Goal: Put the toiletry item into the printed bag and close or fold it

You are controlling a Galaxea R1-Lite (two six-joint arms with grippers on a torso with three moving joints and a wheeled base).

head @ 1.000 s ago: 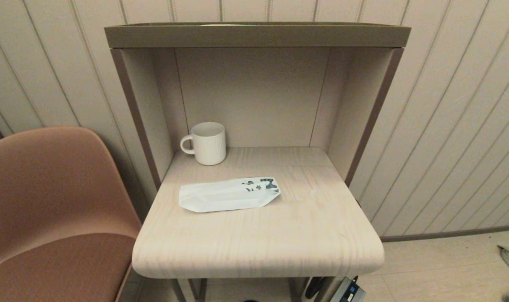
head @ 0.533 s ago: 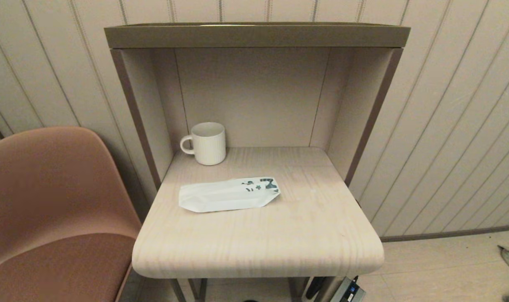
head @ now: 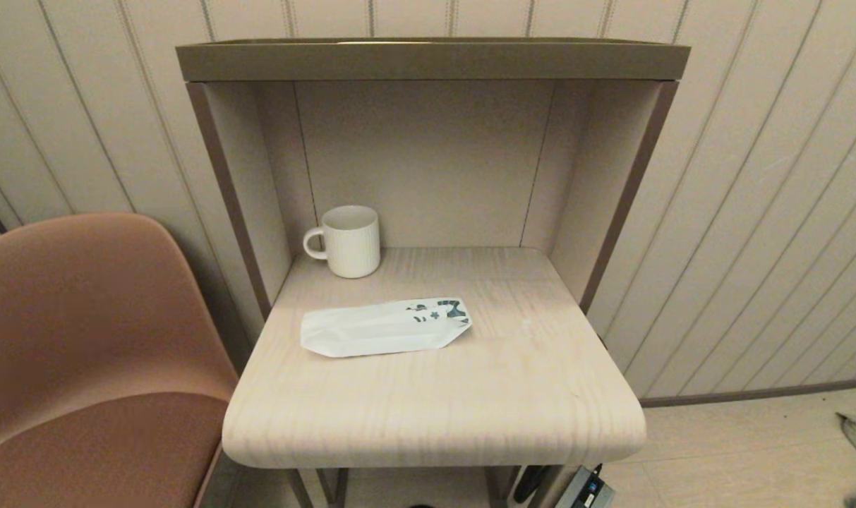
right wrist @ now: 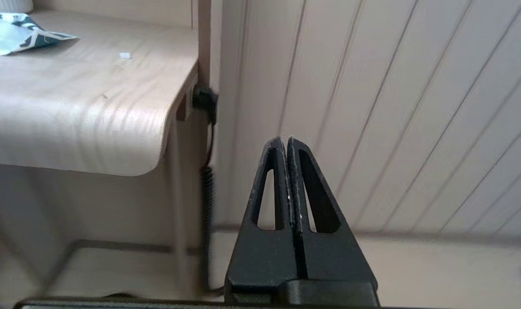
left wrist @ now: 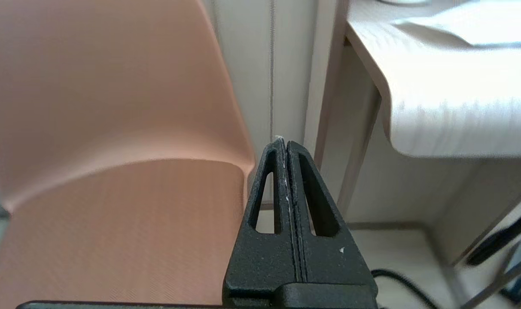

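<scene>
The printed bag [head: 385, 328] lies flat on the light wood table [head: 435, 409], its teal leaf print at the right end; a corner of it [right wrist: 15, 36] shows in the right wrist view and its white part [left wrist: 470, 25] in the left wrist view. The toiletry item is out of view. My left gripper [left wrist: 284, 143] is shut and empty, held low beside the chair, off the table's left front corner. My right gripper [right wrist: 285, 140] is shut and empty, low by the wall, off the table's right front corner. Neither arm appears in the head view.
A white ribbed mug [head: 346, 240] stands at the table's back left, inside the brown hutch [head: 428, 60]. A pink chair [head: 82, 339] stands left of the table. A black cable [right wrist: 207, 128] runs down the table's right side. Panelled wall lies to the right.
</scene>
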